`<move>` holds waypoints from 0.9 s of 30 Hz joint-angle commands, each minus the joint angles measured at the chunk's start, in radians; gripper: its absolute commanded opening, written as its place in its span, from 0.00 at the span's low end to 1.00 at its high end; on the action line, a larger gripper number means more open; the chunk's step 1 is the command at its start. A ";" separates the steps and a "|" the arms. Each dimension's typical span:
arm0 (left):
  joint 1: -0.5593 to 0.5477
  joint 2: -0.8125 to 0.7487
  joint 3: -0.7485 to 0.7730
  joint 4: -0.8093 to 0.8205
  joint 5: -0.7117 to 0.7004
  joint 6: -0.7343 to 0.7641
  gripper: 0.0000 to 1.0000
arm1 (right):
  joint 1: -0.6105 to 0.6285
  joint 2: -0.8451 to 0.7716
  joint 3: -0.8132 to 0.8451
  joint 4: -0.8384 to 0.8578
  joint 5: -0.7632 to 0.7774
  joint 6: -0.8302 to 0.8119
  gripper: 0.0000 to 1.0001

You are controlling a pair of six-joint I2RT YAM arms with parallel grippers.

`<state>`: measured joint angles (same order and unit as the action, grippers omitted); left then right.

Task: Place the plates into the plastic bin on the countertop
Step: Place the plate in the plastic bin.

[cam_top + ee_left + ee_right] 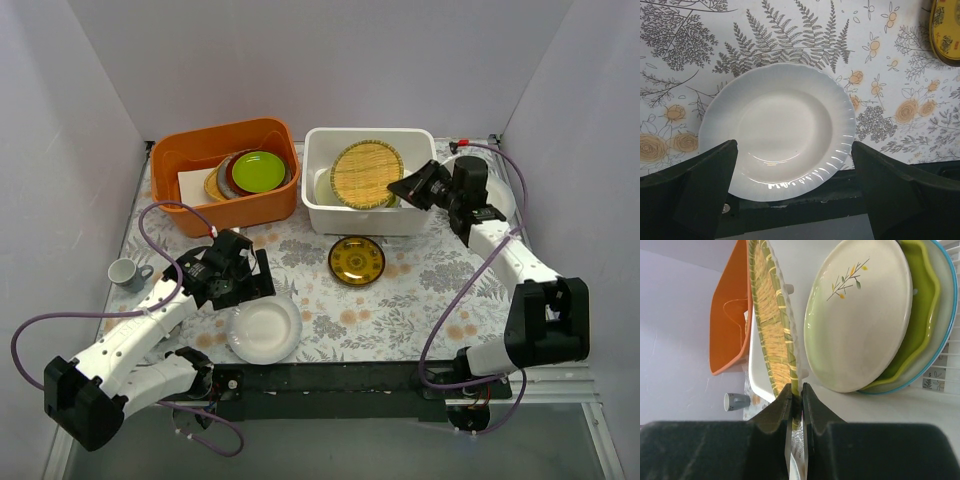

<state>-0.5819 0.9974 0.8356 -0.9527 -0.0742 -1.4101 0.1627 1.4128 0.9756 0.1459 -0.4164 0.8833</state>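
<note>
While the right gripper (408, 187) is clamped on it, the woven yellow plate (366, 174) stands tilted in the white bin (368, 219), with the fingers pinched together on its green-striped rim at the plate's 3 o'clock.

- The countertop (420, 290) is pale grey-white with a leaf and flower print.
- The bin sits at 1 o'clock on it and has rounded corners and a rolled rim.
- Behind the woven plate in the bin lean a cream plate (860, 315) with a sprig motif and a bright green plate (922, 305). A blue-rimmed plate (945, 315) is mostly hidden, so the total count is unclear.
- The plain white plate (264, 331), with a fluted rim, lies at 6 o'clock, its near edge over the black rail (330, 378).
- The left gripper (794, 147) hangs over it with jaws wide apart. It isn't touching the plate.
- The dark-and-gold plate (356, 261) lies flat near the centre, just beside the bin's front wall. The left wrist view cuts it off.
- The orange tub (225, 210) at 11 o'clock holds green and maroon plates (255, 172), the lower ones covered.
- A cup (125, 273) stands at 9 o'clock.
</note>
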 commanded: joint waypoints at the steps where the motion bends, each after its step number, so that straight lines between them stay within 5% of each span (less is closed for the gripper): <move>1: -0.013 -0.009 0.031 -0.032 -0.055 0.003 0.98 | -0.020 0.052 0.080 0.150 -0.042 0.020 0.01; 27: -0.029 -0.022 -0.015 -0.012 -0.018 0.000 0.98 | -0.058 0.302 0.196 0.057 -0.085 -0.047 0.09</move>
<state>-0.6044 0.9962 0.8318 -0.9657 -0.0929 -1.4101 0.1143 1.7100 1.1297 0.1745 -0.4751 0.8593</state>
